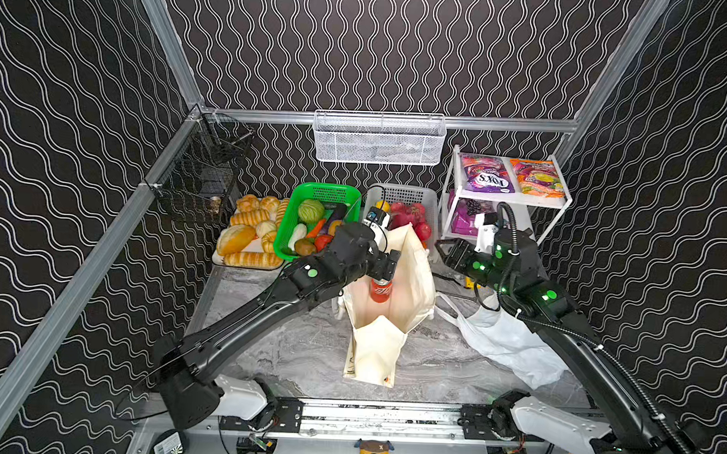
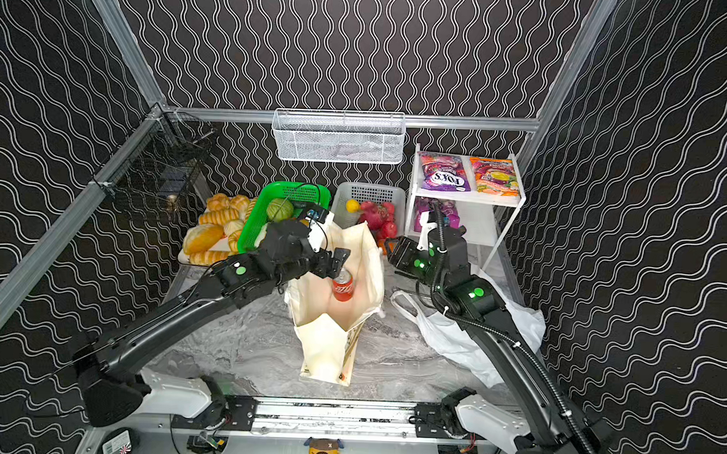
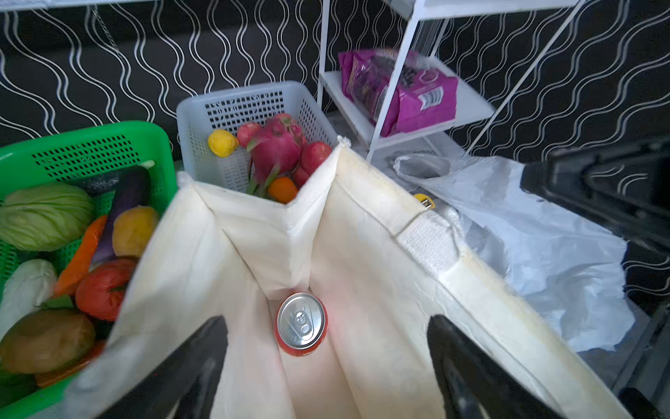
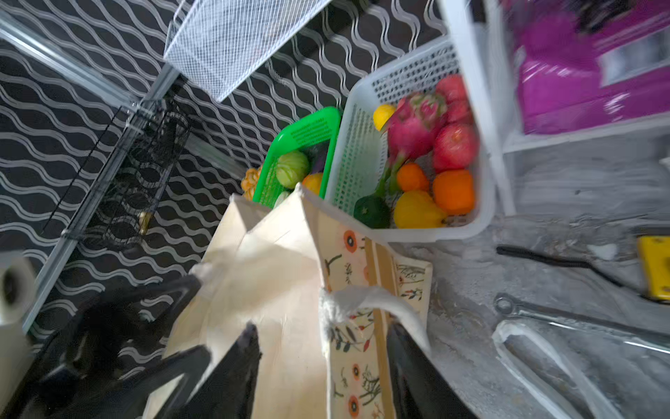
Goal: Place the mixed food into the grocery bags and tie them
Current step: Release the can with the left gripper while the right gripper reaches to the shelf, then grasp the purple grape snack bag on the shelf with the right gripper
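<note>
A tall cream tote [image 1: 374,353] [image 2: 324,351] stands open mid-table with a red soda can [image 1: 380,290] [image 3: 301,324] upright inside it. My left gripper [image 1: 389,266] [image 3: 326,323] hangs open over the bag's mouth, just above the can and holding nothing. At the tote's right rim my right gripper [image 1: 442,249] [image 4: 322,330] is open, its fingers just clear of the printed wall and white handle strap. A white plastic bag [image 1: 503,341] [image 3: 525,235] lies crumpled under the right arm. Cabbage [image 1: 311,210], tomato [image 1: 322,241] and potato [image 1: 304,246] lie in the green basket [image 1: 313,189]. Purple packets [image 1: 486,174] [image 3: 402,90] rest on the shelf.
A grey basket [image 1: 404,192] of toy fruit stands behind the tote, with bread rolls [image 1: 245,232] on a tray to the left. A white wire shelf [image 1: 558,201] fills the back right corner. A wrench [image 4: 544,312] and a yellow tool [image 4: 652,265] lie beside the plastic bag.
</note>
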